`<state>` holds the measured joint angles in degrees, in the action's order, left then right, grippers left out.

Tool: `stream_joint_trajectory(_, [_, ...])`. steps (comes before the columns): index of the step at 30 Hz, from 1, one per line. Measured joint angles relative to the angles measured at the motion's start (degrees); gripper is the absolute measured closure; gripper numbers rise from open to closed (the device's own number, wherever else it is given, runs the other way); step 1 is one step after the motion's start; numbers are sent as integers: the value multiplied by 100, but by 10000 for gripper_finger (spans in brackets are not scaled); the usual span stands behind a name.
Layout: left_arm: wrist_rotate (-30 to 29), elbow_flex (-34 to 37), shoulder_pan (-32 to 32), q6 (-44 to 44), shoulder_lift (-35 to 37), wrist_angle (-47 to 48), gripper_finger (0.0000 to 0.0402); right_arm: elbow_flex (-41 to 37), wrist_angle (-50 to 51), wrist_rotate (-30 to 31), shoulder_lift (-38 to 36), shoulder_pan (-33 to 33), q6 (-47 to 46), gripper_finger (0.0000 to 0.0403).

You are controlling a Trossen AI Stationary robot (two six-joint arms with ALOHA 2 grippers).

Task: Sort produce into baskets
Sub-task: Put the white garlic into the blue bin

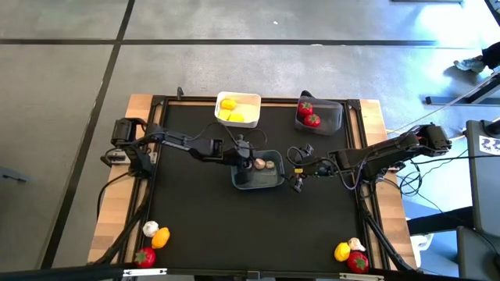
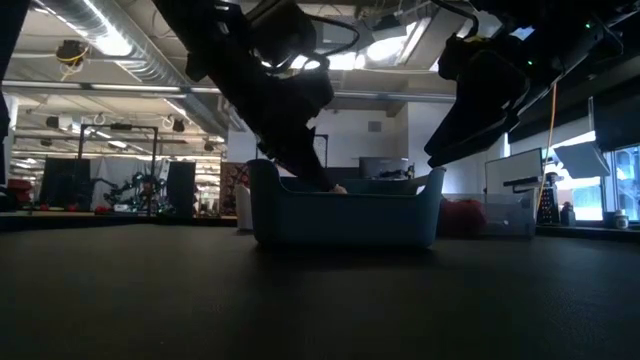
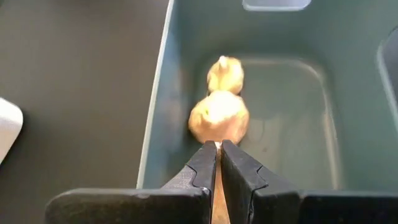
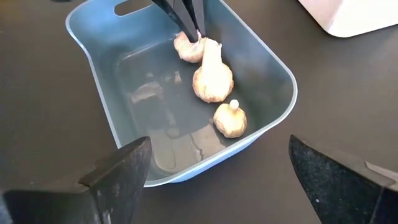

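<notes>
smooth lumpy garlic bulb (image 4: 212, 78) pinched by left tool (image 3: 218, 147) in glossy rounded blue-grey basket (image 4: 273, 68).

Garlic bulbs (image 2: 340, 188) almost wholly hidden behind blue-grey basket (image 2: 345, 215) wall in low view, left gripper (image 3: 218, 152) fingertips masking part of nearest bulb (image 3: 219, 118) in left wrist view, farther bulb (image 3: 225, 74) blurred, white basket (image 4: 354, 15) cut off at right wrist picture's edge, corner produce (image 1: 153, 238) too small to tell apart clearly
</notes>
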<state>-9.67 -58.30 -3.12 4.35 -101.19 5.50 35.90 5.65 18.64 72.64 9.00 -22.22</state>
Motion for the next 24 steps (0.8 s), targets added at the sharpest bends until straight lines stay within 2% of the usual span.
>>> stream_joint_trajectory(6, [0,0,-1,111,-1,72,380,0,0,10,0,1,0,26])
stream_joint_trajectory(16, [2,2,1,149,40,100,258,0,1,11,0,2,0,26])
stream_joint_trajectory(20, [2,2,39,130,269,181,234,2,7,8,0,2,0,26])
stream_joint_trajectory(24, [7,2,137,130,645,344,230,2,30,6,0,0,0,26])
